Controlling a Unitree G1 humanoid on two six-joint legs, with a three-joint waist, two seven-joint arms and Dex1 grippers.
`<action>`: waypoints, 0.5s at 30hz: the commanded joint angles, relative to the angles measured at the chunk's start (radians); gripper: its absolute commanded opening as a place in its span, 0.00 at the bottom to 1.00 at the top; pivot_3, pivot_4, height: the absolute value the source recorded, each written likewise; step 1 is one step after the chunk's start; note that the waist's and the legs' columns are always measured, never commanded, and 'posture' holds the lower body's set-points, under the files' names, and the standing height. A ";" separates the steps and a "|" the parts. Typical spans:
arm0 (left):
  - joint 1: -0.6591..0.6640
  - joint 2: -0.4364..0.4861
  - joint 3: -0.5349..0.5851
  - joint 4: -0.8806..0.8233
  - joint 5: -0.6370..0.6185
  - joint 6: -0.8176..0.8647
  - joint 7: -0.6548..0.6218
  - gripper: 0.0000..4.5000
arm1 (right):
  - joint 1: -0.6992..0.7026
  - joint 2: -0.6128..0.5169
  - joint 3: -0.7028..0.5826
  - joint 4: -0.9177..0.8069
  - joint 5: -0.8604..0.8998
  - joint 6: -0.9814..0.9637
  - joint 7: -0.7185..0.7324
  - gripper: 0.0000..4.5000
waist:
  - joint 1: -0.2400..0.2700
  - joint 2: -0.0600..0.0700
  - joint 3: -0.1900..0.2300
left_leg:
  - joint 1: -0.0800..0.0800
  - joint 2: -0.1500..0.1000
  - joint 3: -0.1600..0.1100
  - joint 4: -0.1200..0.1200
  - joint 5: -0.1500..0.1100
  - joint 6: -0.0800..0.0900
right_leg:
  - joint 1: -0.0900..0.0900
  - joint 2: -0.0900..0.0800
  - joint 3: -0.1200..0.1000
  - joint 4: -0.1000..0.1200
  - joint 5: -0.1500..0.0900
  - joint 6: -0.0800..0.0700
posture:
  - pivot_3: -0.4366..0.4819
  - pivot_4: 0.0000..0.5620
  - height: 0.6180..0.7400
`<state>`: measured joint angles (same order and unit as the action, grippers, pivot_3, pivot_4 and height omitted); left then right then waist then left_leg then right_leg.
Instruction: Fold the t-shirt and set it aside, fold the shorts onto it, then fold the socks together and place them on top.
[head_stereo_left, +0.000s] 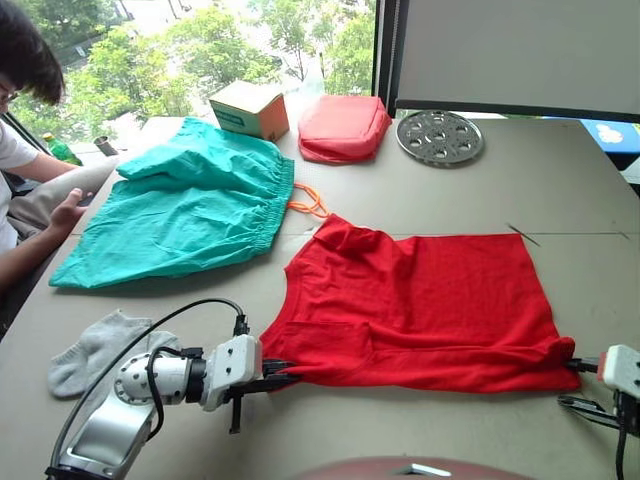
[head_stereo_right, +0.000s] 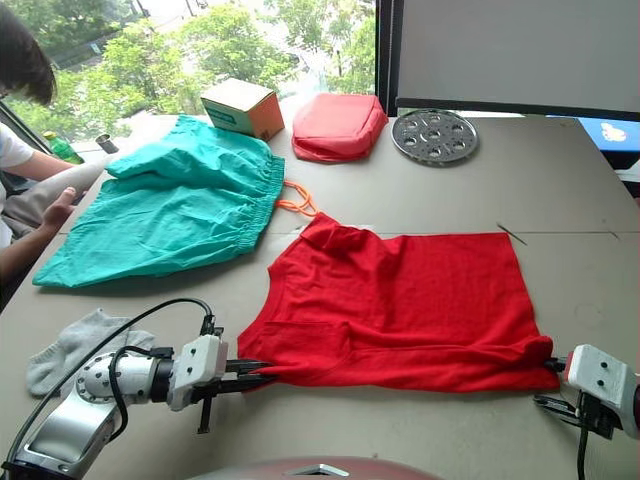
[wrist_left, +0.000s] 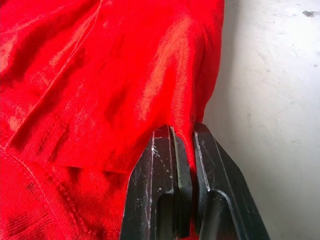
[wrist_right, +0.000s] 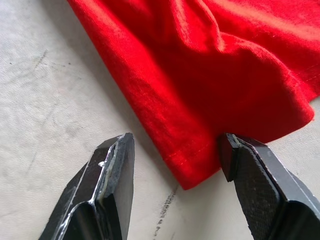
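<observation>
The red t-shirt (head_stereo_left: 420, 305) lies spread flat in the middle of the table. My left gripper (head_stereo_left: 288, 376) is at its near left corner, and the left wrist view shows the fingers (wrist_left: 165, 160) shut with a fold of red cloth pinched between them. At the near right corner, my right gripper (wrist_right: 176, 142) is open, its fingers either side of the shirt's corner tip. The teal shorts (head_stereo_left: 190, 210) lie at the back left with the orange drawstring (head_stereo_left: 308, 203) trailing out. The grey socks (head_stereo_left: 100, 350) sit at the near left, beside my left arm.
A cardboard box (head_stereo_left: 250, 108), a salmon-red pouch (head_stereo_left: 342, 127) and a round perforated metal disc (head_stereo_left: 440, 136) stand along the far edge. A person sits at the left, one hand (head_stereo_left: 65, 212) over his lap by the table's edge.
</observation>
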<state>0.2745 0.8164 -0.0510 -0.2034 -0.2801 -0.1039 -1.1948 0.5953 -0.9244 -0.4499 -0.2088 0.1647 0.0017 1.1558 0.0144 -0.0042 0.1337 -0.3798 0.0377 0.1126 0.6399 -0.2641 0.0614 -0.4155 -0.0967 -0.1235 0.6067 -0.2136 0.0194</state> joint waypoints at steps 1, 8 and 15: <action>0.023 0.009 -0.032 0.028 0.027 0.006 -0.011 0.00 | -0.073 -0.022 0.050 0.067 -0.007 -0.007 0.006 0.63 | 0.000 -0.002 -0.001 | 0.000 0.000 0.000 0.000 0.000 0.000 | 0.000 0.000 -0.001 0.000 0.000 0.000 | 0.48 0.27 0.99; 0.026 0.005 -0.033 0.024 0.029 0.007 -0.002 0.00 | -0.112 -0.021 0.101 0.091 0.001 0.031 0.019 0.36 | -0.001 -0.011 -0.002 | 0.000 0.002 0.001 0.002 0.000 0.000 | 0.000 0.000 -0.002 0.000 0.000 0.000 | 0.48 0.27 0.99; 0.051 0.012 -0.022 0.001 -0.023 0.042 -0.018 0.00 | -0.065 -0.020 0.067 0.070 0.022 0.016 0.028 0.01 | 0.002 -0.010 -0.002 | 0.000 0.002 0.000 0.001 0.000 0.000 | 0.000 -0.002 -0.003 0.000 0.000 0.000 | 0.48 0.27 0.99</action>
<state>0.2867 0.8170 -0.0482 -0.2082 -0.2949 -0.1068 -1.1890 0.5030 -0.9472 -0.3752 -0.1378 0.1791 0.0163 1.1726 0.0168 -0.0140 0.1313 -0.3803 0.0393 0.1126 0.6407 -0.2646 0.0619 -0.4152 -0.0987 -0.1274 0.6065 -0.2136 0.0194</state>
